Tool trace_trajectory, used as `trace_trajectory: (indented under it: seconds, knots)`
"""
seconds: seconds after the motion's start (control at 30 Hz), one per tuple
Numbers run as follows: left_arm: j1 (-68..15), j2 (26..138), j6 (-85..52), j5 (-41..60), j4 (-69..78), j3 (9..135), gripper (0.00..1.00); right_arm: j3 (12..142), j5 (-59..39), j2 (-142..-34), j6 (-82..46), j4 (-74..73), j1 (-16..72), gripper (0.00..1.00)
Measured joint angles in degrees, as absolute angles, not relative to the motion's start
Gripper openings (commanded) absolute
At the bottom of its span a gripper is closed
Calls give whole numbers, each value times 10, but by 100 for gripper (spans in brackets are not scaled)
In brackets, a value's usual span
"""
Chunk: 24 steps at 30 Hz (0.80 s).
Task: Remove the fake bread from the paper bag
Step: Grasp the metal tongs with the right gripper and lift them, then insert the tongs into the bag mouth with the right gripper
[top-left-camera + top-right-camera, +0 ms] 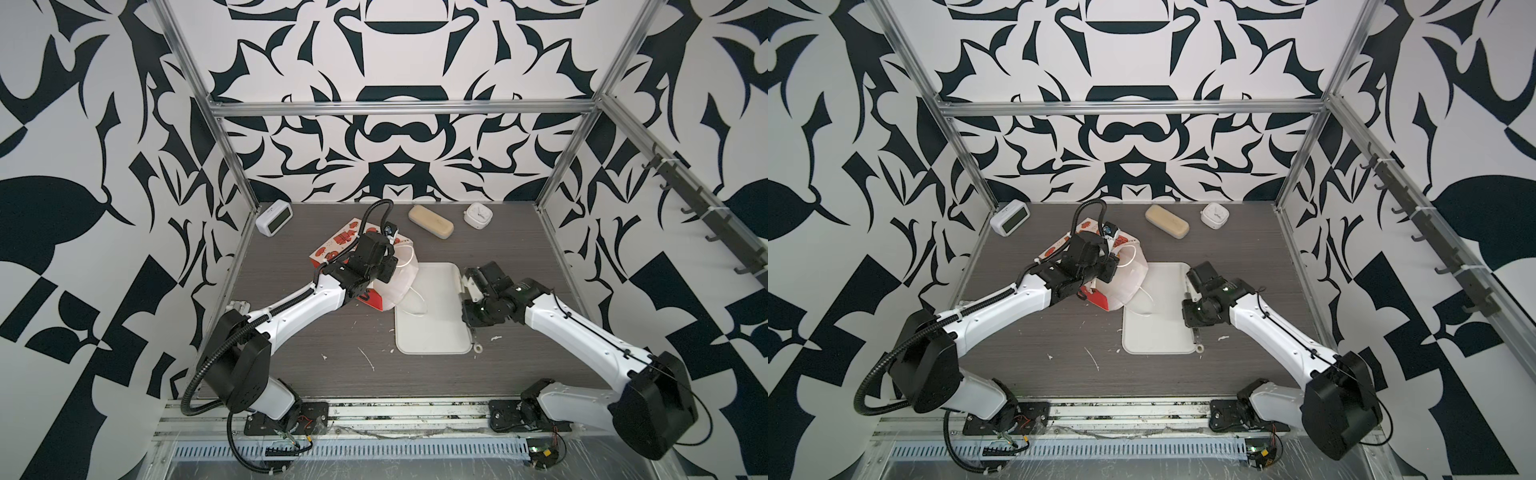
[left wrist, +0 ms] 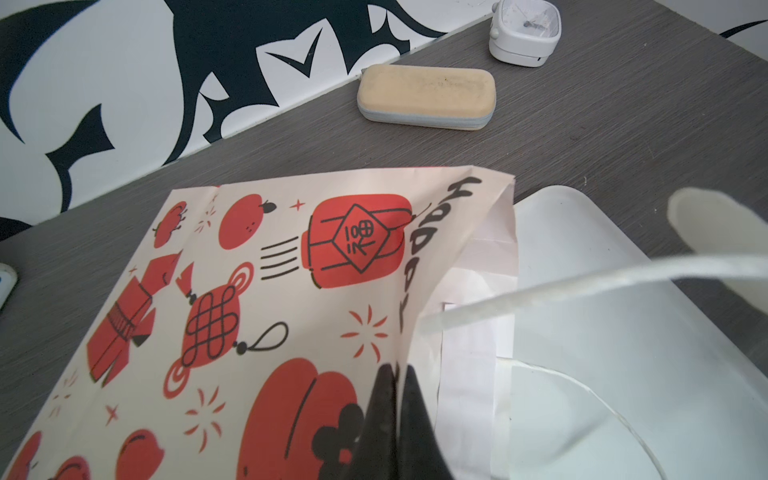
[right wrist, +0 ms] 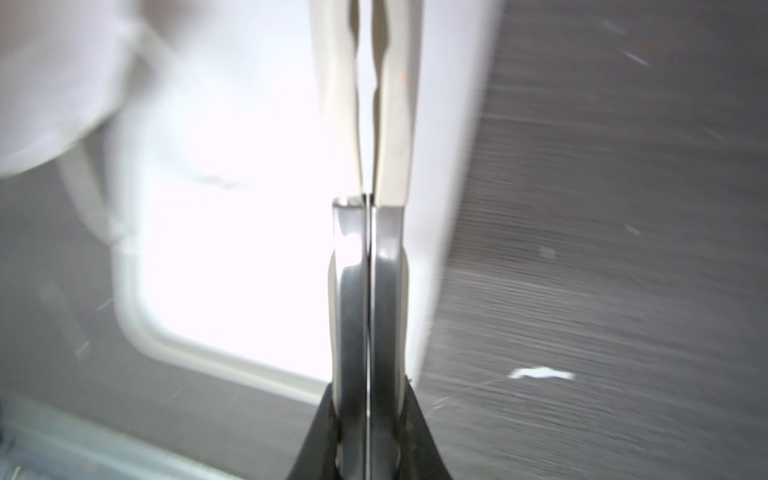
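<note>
Red-printed paper bag [image 2: 291, 291] lies mouth over the tray [image 1: 432, 328], left pincer [image 2: 395, 399] clamped on its rim, right pincer [image 3: 366, 41] closed on tongs above the tray's edge; fake bread unseen, probably inside, so reopen and reach in.

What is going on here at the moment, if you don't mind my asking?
The left end effector is shut on the rim of the paper bag, which lies on its side with its mouth over the white tray. The right end effector is shut, holding tongs, over the tray's edge. No fake bread is in view, so none appears to be out yet.
</note>
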State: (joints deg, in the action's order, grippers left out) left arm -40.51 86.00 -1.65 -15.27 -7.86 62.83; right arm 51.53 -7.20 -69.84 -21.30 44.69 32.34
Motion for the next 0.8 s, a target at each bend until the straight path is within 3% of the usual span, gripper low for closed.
trace_trajectory:
  seconds: [0.27, 0.5, 0.8]
  knots:
    - [-405, 828, 2, -126, -72, 600, 0, 570, -74, -765, -173, 517, 490, 0]
    - [-405, 821, 0, -100, -66, 585, 0, 620, -47, -857, -148, 524, 535, 0]
    - [-405, 799, 0, -88, -58, 577, 0, 647, 10, -864, -135, 507, 533, 24]
